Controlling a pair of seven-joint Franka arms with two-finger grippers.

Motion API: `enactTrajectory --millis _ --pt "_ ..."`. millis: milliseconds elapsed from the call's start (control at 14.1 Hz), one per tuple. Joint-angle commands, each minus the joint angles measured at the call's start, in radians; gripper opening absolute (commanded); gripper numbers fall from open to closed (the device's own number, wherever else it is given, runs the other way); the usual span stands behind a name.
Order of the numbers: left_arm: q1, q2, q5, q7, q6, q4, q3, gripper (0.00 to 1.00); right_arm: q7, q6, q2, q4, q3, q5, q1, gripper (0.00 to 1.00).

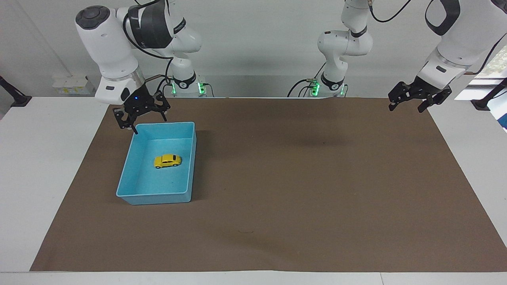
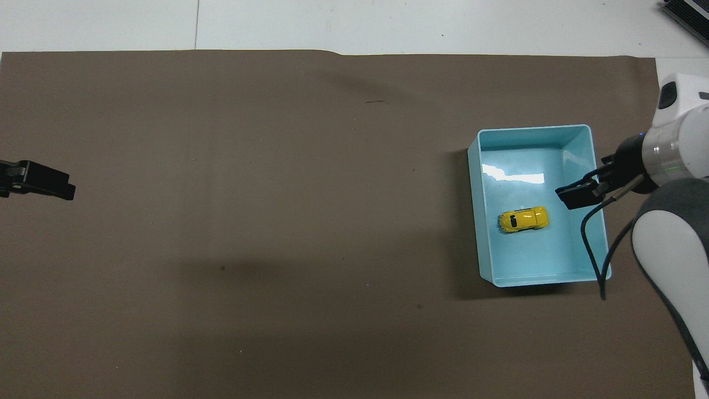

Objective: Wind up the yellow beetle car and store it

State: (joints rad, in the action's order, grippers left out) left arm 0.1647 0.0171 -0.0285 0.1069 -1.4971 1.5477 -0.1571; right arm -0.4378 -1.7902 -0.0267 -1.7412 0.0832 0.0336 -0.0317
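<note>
The yellow beetle car lies on its wheels on the floor of the blue bin, near the middle; it also shows in the overhead view. My right gripper is open and empty, raised in the air over the bin's rim on the side toward the right arm's end of the table. It is apart from the car, and it also shows in the overhead view. My left gripper is open and empty, and waits in the air over the mat's edge at the left arm's end.
A brown mat covers most of the white table. The bin stands on the mat toward the right arm's end. A cable hangs from the right arm's wrist over the bin's edge.
</note>
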Motion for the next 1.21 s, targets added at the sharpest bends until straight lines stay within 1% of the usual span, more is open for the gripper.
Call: enactTrajectory --millis 0,142,213,355,568,710,1136 --pt "-0.008 -0.006 0.016 -0.009 0.0 0.005 0.007 1.0 0.169 0.018 -0.007 0.051 0.015 0.034 -0.004 1.0" --pt "-0.008 -0.006 0.016 -0.01 0.0 0.005 0.007 1.0 0.359 0.029 -0.01 0.075 0.047 0.032 -0.005 1.0" --pt "-0.008 -0.006 0.016 -0.009 0.0 0.005 0.007 1.0 0.445 0.032 -0.01 0.092 0.05 0.031 -0.004 1.0" --pt "-0.008 -0.006 0.016 -0.009 0.0 0.005 0.007 1.0 0.54 0.034 -0.004 0.123 0.059 0.035 -0.005 1.0" --pt "-0.008 -0.006 0.016 -0.009 0.0 0.005 0.007 1.0 0.609 0.075 0.002 0.157 0.055 0.042 -0.01 1.0" --pt "-0.008 -0.006 0.016 -0.01 0.0 0.005 0.007 1.0 0.663 0.106 -0.001 0.157 0.056 0.037 -0.01 1.0" --pt "-0.008 -0.006 0.016 -0.01 0.0 0.005 0.007 1.0 0.666 0.213 -0.01 0.173 0.053 0.016 -0.007 1.0"
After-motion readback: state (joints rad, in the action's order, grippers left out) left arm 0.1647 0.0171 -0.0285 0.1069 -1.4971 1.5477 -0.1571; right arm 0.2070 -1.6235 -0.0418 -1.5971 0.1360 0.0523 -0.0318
